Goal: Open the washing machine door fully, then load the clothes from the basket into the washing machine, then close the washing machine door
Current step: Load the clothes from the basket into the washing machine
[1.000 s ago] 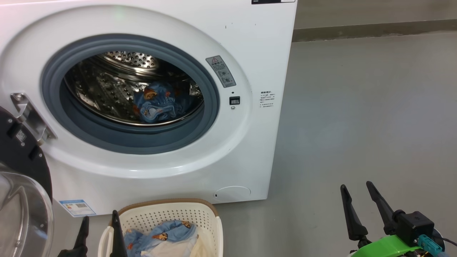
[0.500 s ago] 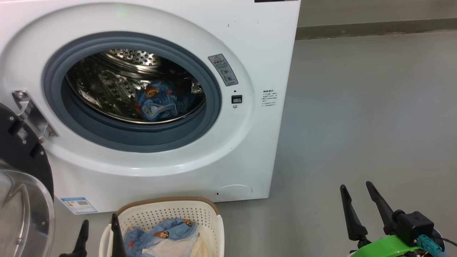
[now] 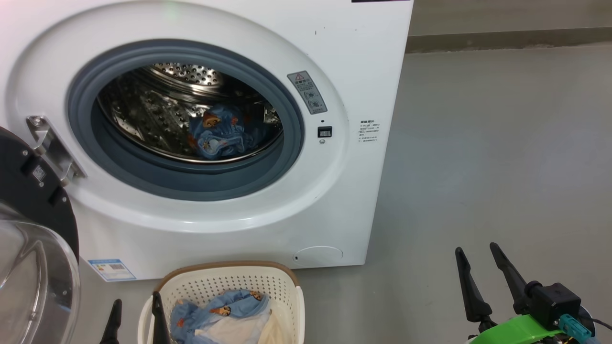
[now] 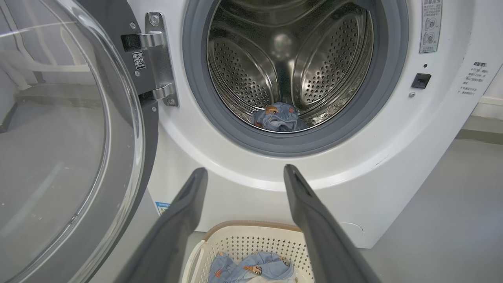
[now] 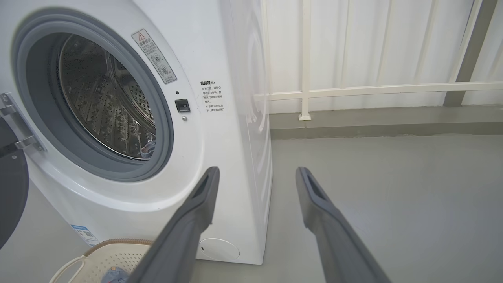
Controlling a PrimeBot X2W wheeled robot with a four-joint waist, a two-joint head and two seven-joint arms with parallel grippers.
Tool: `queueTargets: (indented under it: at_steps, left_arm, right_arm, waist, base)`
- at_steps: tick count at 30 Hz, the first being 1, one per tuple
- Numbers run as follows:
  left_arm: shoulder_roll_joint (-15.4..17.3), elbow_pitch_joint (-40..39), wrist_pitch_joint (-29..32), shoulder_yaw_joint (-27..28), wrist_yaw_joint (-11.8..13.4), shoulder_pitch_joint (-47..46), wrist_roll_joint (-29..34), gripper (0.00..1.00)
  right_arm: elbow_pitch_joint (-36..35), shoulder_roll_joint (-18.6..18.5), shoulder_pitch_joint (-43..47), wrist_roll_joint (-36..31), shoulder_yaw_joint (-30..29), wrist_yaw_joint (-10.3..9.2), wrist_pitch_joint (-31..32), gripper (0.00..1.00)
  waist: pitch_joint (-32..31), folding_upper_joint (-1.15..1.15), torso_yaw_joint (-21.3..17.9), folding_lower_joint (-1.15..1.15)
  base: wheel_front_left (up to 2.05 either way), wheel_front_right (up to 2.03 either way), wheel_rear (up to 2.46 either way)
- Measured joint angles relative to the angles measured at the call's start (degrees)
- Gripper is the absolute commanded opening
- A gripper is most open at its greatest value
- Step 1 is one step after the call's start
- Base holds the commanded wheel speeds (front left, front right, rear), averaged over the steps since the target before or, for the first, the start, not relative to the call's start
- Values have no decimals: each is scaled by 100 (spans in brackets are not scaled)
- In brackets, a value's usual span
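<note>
We are midway through loading: the large round glossy black door is hanging wide open, 1 light blue bear-printed garment is lying in the steel drum of the big white washing machine, and more blue and cream clothes are waiting in the small cream perforated basket. Our left gripper and right gripper are hovering, fingers apart, empty. The head view's edge is cutting off the basket's near half, hiding how much remains.

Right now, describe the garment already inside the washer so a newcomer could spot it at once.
Find the white front-loading washing machine, its round glossy black door swung open. Behind the grey rubber seal, low in the perforated steel drum, lies a crumpled light blue bear-printed garment. Its lookalikes sit in the cream perforated plastic basket on the floor.
</note>
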Motion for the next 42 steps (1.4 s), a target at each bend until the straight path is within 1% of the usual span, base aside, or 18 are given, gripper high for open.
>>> queueTargets:
  at_steps: [8,12,14,17,21,26,29,34,37,39,42]
  left_arm:
    - [44,-33,29,-20,5,-3,-23,100]
    - [49,4,91,-73,-2,-91,-59,100]
    - [86,68,155,-122,-12,-232,-57,100]
    - [96,227,347,-180,-102,-502,-101,100]
    - [123,472,498,-214,-160,-874,-141,100]
    - [283,853,683,-236,-274,-1511,-160,100]
    - [309,1176,824,-231,-391,-1905,-257,100]
    - [454,1872,1200,-169,-610,-2482,-408,100]
    - [572,2330,1425,-140,-657,-2824,-483,100]
    - [713,2632,1517,-147,-658,-3039,-464,100]
    - [833,3073,1652,-55,-665,-3370,-547,100]
  right_arm:
    - [-36,0,0,8,5,0,0,100]
    - [-74,0,-27,18,37,0,0,100]
    - [-89,0,-110,18,53,0,0,100]
    - [-135,-2,-264,18,65,0,0,100]
    - [-164,-7,-468,15,141,0,0,100]
    - [-243,-9,-843,9,222,0,0,100]
    - [-265,-13,-1037,10,249,0,-1,100]
    - [-311,-21,-1263,22,349,0,-1,100]
    - [-360,-32,-1410,38,363,0,-1,100]
    - [-383,-34,-1505,79,371,0,-1,100]
    - [-438,-38,-1643,114,386,0,-1,100]
  waist:
    - [141,0,26,0]
    - [382,0,22,0]
    - [506,0,14,0]
    - [717,0,-6,0]
    - [1036,0,-47,0]
    - [1504,0,-141,0]
    - [1801,0,-222,0]
    - [2280,0,-393,0]
    - [2546,0,-519,0]
    - [2715,0,-609,0]
    - [2963,0,-748,0]
  base:
    - [0,0,0]
    - [0,0,0]
    - [0,0,0]
    - [0,0,0]
    - [0,0,0]
    - [0,0,0]
    - [0,0,0]
    - [0,0,0]
    - [0,0,0]
    - [0,0,0]
    - [0,0,0]
